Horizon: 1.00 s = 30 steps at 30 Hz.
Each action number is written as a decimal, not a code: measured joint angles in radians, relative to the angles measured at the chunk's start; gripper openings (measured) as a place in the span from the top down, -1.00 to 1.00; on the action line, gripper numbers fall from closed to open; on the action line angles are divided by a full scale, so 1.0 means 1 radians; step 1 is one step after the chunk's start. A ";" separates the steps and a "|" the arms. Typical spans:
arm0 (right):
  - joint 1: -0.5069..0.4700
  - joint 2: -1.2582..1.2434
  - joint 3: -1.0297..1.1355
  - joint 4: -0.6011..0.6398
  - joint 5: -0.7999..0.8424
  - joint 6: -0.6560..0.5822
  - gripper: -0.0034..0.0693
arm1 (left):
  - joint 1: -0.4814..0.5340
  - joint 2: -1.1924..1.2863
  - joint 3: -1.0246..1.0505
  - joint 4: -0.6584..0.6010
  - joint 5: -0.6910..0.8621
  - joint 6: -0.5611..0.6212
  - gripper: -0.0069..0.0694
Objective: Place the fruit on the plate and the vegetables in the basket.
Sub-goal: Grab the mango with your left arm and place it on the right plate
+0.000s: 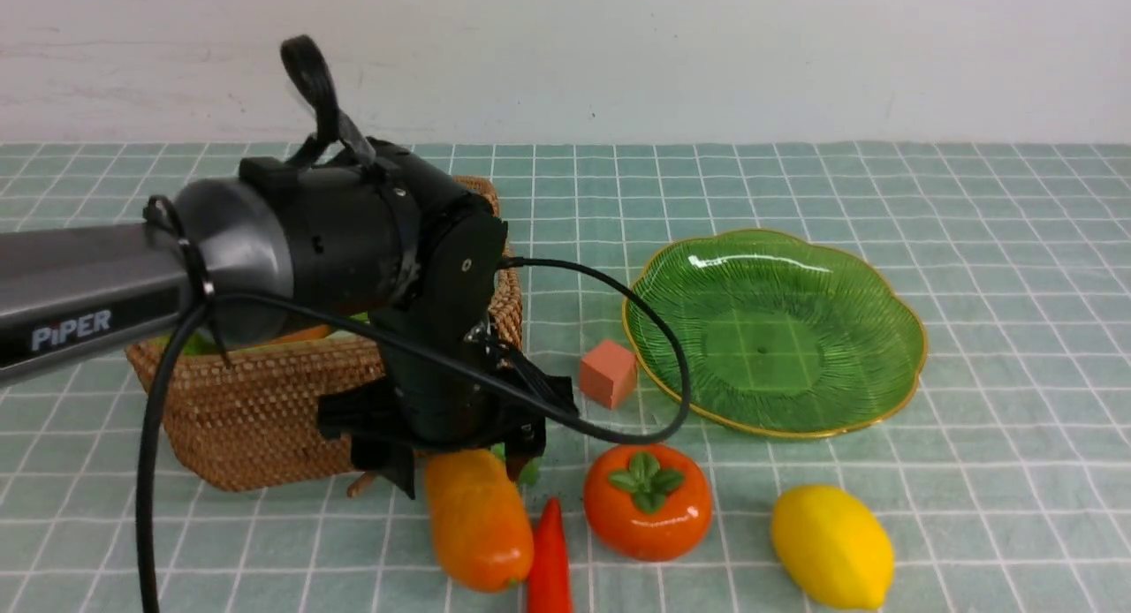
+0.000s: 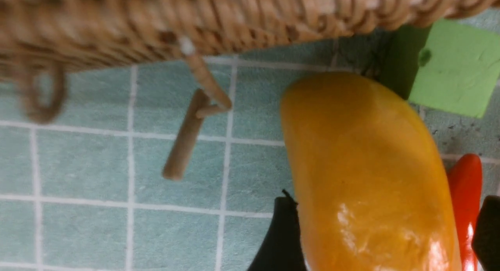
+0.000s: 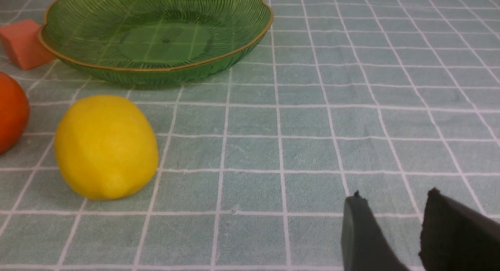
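Straddling mango (image 2: 367, 177), left hand (image 2: 384, 239) gapes (wrist view).

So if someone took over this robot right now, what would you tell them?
Left fingers: open, straddling the mango, which lies on the table in front of the basket.
Right fingers: open, empty, low over the cloth near the lemon.
Plate: empty.
Persimmon and red chili lie on the table.
Done: no fruit plated; basket contents mostly hidden.
Left: three fruits to plate, chili to basket.
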<state>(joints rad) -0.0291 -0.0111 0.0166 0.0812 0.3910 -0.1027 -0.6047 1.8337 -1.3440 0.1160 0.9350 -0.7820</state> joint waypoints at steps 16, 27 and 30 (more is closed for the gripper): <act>0.000 0.000 0.000 -0.001 0.000 0.000 0.25 | 0.000 0.076 -0.003 -0.068 -0.015 0.067 -0.65; 0.000 0.000 0.000 -0.001 0.000 0.000 0.25 | 0.000 -0.067 -0.029 -0.069 0.065 0.128 -0.65; 0.000 0.000 0.000 -0.001 0.000 0.000 0.25 | 0.000 -0.084 -0.106 -0.088 0.083 0.128 -0.65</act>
<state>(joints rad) -0.0291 -0.0111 0.0166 0.0803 0.3910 -0.1027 -0.6047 1.7500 -1.4498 0.0278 1.0183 -0.6538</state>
